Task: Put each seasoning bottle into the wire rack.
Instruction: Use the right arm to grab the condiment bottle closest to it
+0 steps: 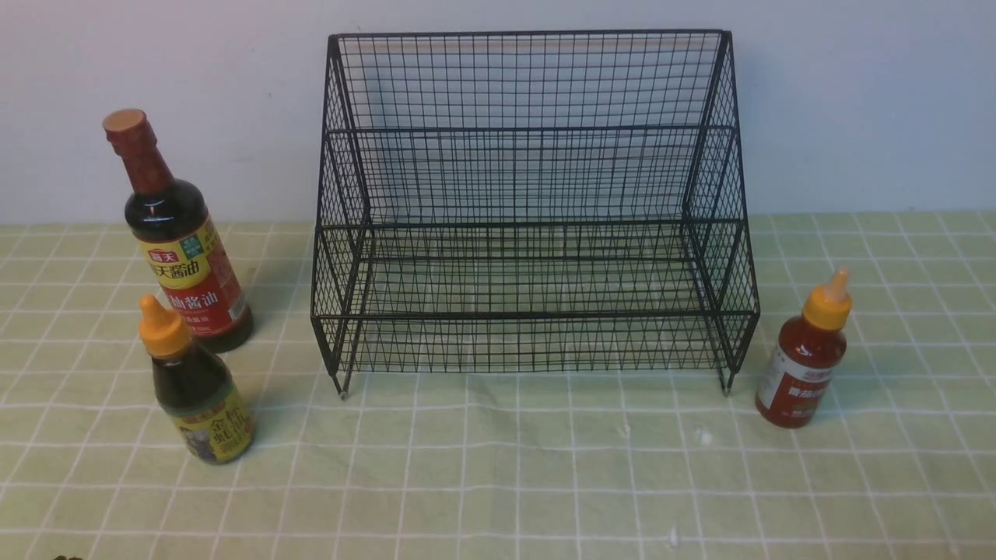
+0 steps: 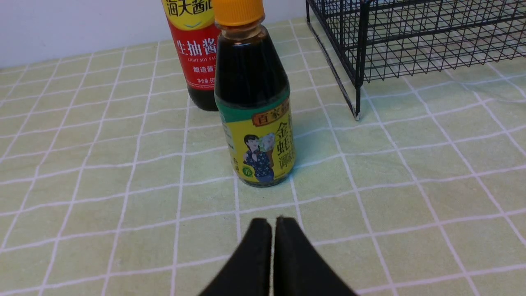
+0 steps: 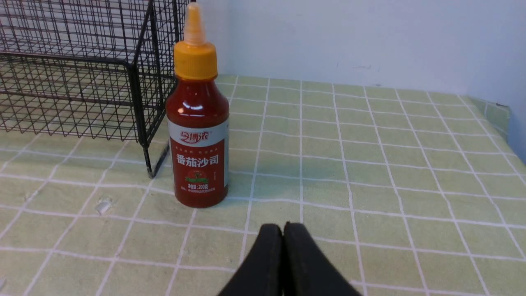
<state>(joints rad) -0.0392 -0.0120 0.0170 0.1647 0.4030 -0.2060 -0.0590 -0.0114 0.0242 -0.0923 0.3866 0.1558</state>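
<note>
The black wire rack (image 1: 533, 210) stands at the back middle of the table with nothing in it. Left of it stand the tall dark soy-sauce bottle (image 1: 183, 249) and, nearer, the small dark bottle with orange cap and yellow label (image 1: 198, 389). The small red bottle with orange nozzle cap (image 1: 805, 358) stands right of the rack. My left gripper (image 2: 273, 222) is shut and empty, a short way before the small dark bottle (image 2: 252, 107). My right gripper (image 3: 282, 227) is shut and empty, just before and to one side of the red bottle (image 3: 199, 135). Neither gripper shows in the front view.
A green checked cloth (image 1: 498, 482) covers the table, and a pale wall stands right behind the rack. The rack's corner leg (image 2: 356, 102) stands near the dark bottles. Another leg (image 3: 148, 164) stands close beside the red bottle. The table's edge (image 3: 507, 119) shows in the right wrist view.
</note>
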